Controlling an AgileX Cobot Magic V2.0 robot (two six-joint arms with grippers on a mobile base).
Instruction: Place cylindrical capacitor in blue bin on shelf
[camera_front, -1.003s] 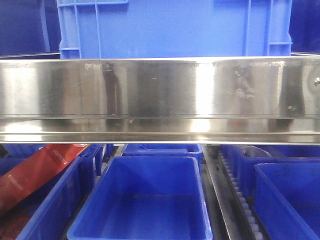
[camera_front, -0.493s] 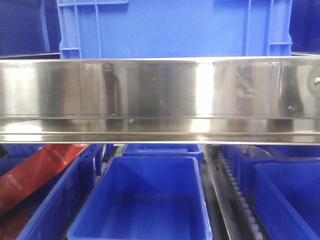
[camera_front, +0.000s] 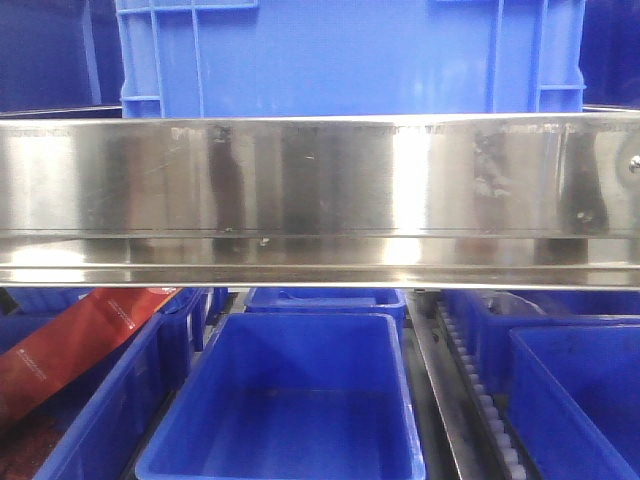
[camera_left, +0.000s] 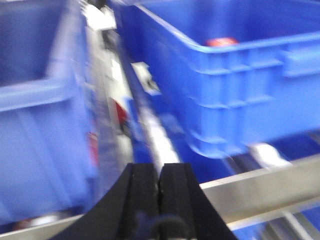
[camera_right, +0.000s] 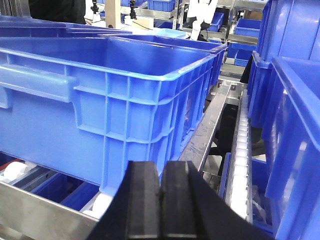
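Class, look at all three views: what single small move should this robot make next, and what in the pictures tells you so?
Probably draw an arm back to look for the part. Both claws, left and right, have their black pads pressed together with nothing visible between them, and no cylindrical capacitor shows in any view. The big blue plastic bin below the shiny steel shelf rail appears empty, so there is nothing yet to place.

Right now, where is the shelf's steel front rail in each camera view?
Front view: the steel front rail spans the full width, across the middle.
Left wrist: it slants up from the bottom left to the right edge, behind the left gripper.
Right wrist: bottom-left corner, left of the right gripper.
Shared landmark: the large blue crate just behind the rail, likely the same one in every view.
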